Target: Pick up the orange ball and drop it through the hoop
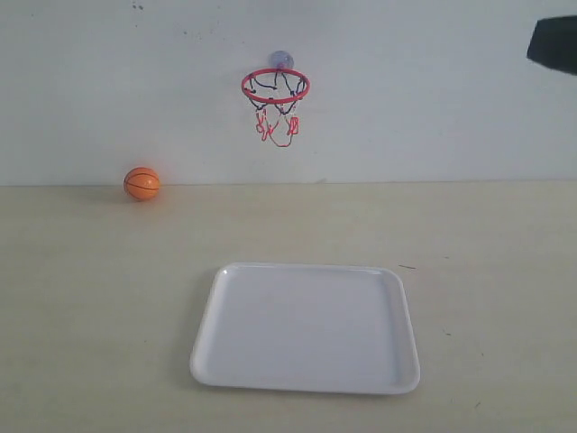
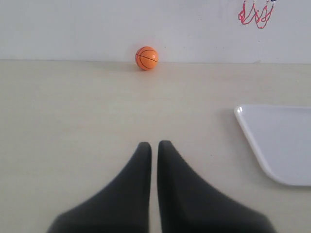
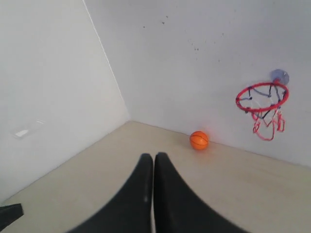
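The orange ball point(image 1: 141, 183) rests on the table against the back wall at the left; it also shows as the ball point(image 2: 146, 58) and the ball point(image 3: 198, 140). The hoop point(image 1: 275, 87), red ring with a black-and-red net under a bluish suction cup, hangs on the wall above the tray; the right wrist view shows the hoop point(image 3: 262, 97) whole, the left wrist view only its net point(image 2: 255, 14). My left gripper point(image 2: 154, 144) is shut and empty, well short of the ball. Just as far from the ball, my right gripper point(image 3: 153, 156) is shut and empty.
A white tray point(image 1: 306, 327) lies on the table in front of the hoop, its corner point(image 2: 277, 143) beside my left gripper. A dark part of the right arm point(image 1: 554, 43) shows at the upper right. A side wall point(image 3: 53, 92) closes the table's left end.
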`<action>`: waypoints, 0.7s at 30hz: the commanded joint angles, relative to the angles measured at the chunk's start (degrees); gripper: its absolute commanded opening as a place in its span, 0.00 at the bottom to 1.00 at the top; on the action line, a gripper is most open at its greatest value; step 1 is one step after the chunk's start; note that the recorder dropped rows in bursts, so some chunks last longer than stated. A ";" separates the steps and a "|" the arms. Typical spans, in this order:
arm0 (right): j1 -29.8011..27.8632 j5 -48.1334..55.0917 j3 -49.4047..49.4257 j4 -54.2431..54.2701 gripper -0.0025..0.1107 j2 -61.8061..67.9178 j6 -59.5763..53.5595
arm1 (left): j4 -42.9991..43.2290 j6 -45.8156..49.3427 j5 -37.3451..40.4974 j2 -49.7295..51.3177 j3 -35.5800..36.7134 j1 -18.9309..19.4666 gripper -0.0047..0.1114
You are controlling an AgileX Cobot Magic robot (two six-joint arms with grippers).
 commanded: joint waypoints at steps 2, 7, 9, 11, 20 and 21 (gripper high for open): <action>12.89 25.33 0.10 0.91 0.02 -12.10 -0.84 | -0.62 0.18 -0.12 -0.22 0.21 0.10 0.08; 33.30 48.00 0.10 -4.41 0.02 -21.18 -1.16 | -0.62 0.18 -0.12 -0.22 0.21 0.10 0.08; 37.71 51.96 0.10 -4.91 0.02 -23.22 -1.16 | -0.62 0.18 -0.12 -0.22 0.21 0.10 0.08; 40.99 55.05 0.10 -4.67 0.02 -24.57 -0.93 | -0.62 0.18 -0.12 -0.22 0.21 0.10 0.08; 44.99 54.65 0.10 -4.14 0.02 -24.00 2.65 | -0.62 0.18 -0.12 -0.22 0.21 0.10 0.08; 44.99 54.65 0.10 -4.04 0.02 -23.63 1.64 | -0.62 0.18 -0.12 -0.22 0.21 0.10 0.08</action>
